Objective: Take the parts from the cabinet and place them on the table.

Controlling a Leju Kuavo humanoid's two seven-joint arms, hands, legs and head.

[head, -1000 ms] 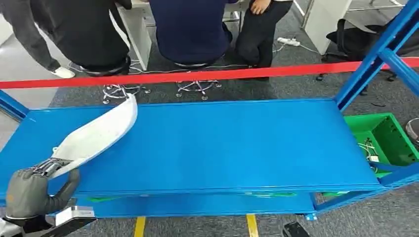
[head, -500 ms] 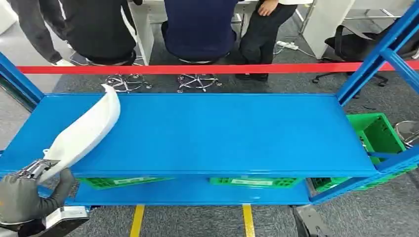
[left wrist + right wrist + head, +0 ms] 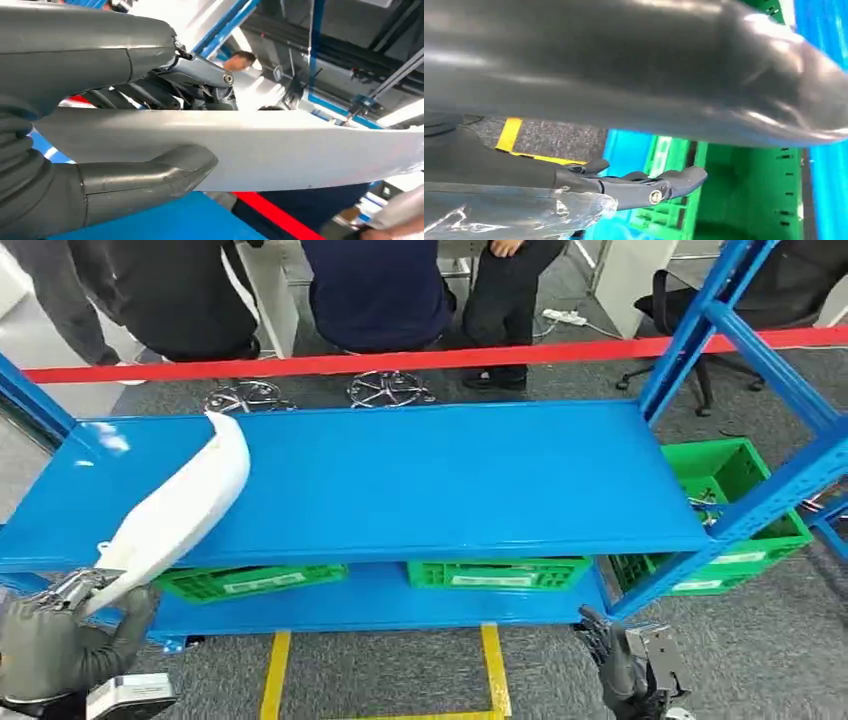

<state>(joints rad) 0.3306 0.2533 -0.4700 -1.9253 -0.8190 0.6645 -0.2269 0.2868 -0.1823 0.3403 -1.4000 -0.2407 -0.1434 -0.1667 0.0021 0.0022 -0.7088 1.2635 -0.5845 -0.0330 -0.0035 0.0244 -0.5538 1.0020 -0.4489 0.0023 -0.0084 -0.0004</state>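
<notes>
A long, curved white part [image 3: 180, 505] slants over the left end of the blue shelf [image 3: 450, 480] of the cabinet. My left hand [image 3: 60, 640] grips its near end at the lower left of the head view. In the left wrist view the thumb [image 3: 150, 175] lies across the white part [image 3: 300, 150] with the darker fingers on its other side. My right hand [image 3: 615, 665] hangs low in front of the rack's right post and holds nothing. Its fingers [image 3: 649, 185] are stretched out in the right wrist view.
Green bins [image 3: 495, 573] stand on the lower shelf, and another green bin [image 3: 745, 500] sits past the rack's right end. A red tape [image 3: 450, 358] runs behind the rack, with people [image 3: 375, 290] on chairs beyond it. Yellow lines [image 3: 493, 670] mark the floor.
The whole picture has shifted, so the camera moved: more of the green bins on the lower shelf shows, and my right hand has come into view. My left hand still holds the white part.
</notes>
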